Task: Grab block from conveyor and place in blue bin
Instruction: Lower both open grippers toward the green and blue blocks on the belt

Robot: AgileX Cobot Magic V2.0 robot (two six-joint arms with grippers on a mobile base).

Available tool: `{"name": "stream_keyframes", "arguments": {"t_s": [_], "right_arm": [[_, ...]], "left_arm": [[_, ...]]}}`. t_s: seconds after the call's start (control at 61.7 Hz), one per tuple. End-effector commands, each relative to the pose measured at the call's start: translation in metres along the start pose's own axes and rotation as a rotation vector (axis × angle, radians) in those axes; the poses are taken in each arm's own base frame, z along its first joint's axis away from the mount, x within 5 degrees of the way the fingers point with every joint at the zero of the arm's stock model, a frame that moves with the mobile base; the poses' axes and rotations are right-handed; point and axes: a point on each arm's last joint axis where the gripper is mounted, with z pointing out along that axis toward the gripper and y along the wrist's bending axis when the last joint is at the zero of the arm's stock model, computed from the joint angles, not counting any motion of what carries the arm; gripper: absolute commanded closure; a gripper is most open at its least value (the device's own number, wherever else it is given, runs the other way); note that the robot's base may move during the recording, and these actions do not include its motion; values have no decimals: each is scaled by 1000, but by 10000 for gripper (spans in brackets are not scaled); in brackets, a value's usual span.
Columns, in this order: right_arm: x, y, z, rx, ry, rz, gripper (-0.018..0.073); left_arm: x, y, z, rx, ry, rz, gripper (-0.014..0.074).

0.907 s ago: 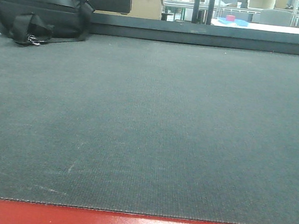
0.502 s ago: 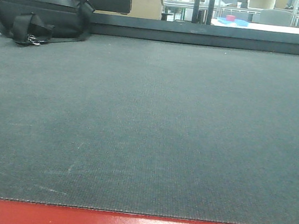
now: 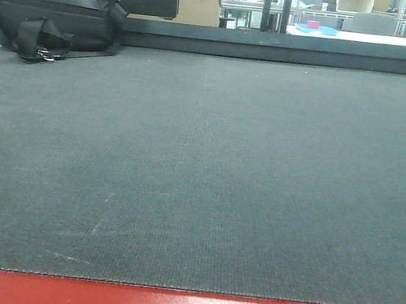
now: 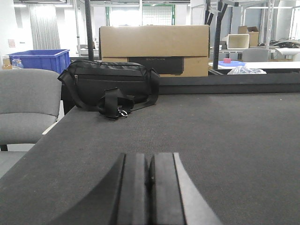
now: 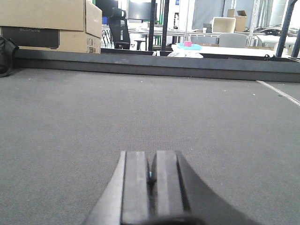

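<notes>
Nothing we see has moved since a moment ago: our left gripper and right gripper hold their jaws pressed together, empty, low over the conveyor stretching ahead, with a black bag and blue bin ahead-left of the left jaws.

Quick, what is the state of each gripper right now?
Left gripper: closed, holding nothing.
Right gripper: closed, holding nothing.

1 conveyor, 1 black bag, 1 blue bin
</notes>
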Motion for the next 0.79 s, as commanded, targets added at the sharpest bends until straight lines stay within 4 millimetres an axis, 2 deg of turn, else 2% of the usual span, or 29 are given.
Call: {"name": "stream_keyframes", "arguments": {"t_s": [0.0,0.081,0.178,0.243,0.454,0.518,0.632,0.696,0.777], "right_arm": [[-3,0,0,3,-31,-5,722],[-10,-1,-1,7,-111,-5,722],[-21,-1,-3,13,-230,-5,722],[-22,-1,-3,12,-229,-5,722],[-64,0,-12,2,-175,-6,722],[-75,0,-11,-2,-108,-6,722],[-82,1,0,-12,76,-7,722],[-81,1,10,-17,234,-6,722],[-82,2,27,-21,386,-6,722]], "left_arm": [[-3,0,-1,4,-29,-5,707],[-2,0,0,4,-21,-5,707],[-14,0,-2,3,-27,-7,707],[-24,1,-3,4,-13,-25,707],[-64,3,1,8,118,-25,707],[-77,4,7,11,176,-24,707],[-98,4,25,18,290,-35,707],[-110,4,42,21,354,-37,707],[-116,5,69,26,484,-37,707]]}}
